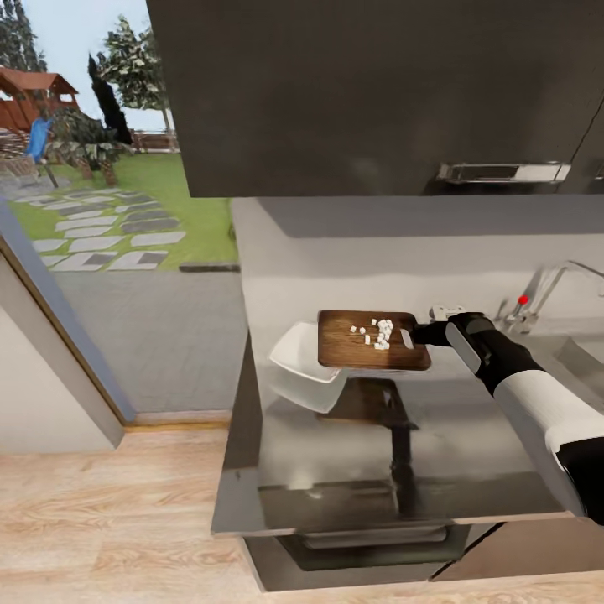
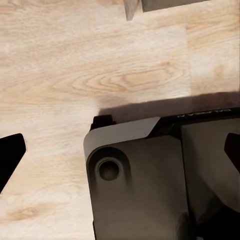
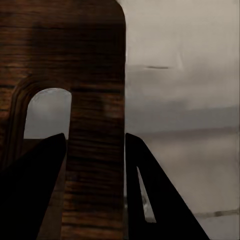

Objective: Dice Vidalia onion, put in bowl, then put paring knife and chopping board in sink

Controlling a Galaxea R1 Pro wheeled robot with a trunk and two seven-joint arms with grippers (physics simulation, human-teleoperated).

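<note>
Black upper cabinets [image 1: 377, 92] hang over the grey countertop [image 1: 335, 453], which runs from its left edge beside the open doorway across to the sink [image 1: 579, 356] at the right, where the tap [image 1: 545, 289] with its red knob stands at the back. Pale wood floor [image 1: 109, 520] lies in front and to the left of the counter. The right arm [image 1: 537, 394] reaches in from the right, over the sink's near side, and holds the board [image 1: 369, 340] lifted above the counter, roughly level. The white bowl [image 1: 302, 369] sits tilted just under the board's left end, partly hidden by it. Small white onion dice [image 1: 382, 333] lie scattered on the board toward its slotted end. The right gripper [image 3: 95, 175] is clamped on the board, its dark fingers [image 3: 150, 185] pressing either side of the strip of wood beside the slot. The left gripper [image 2: 120, 155] hangs wide apart over the floor and the robot's base [image 2: 145, 180], grasping nothing.
</note>
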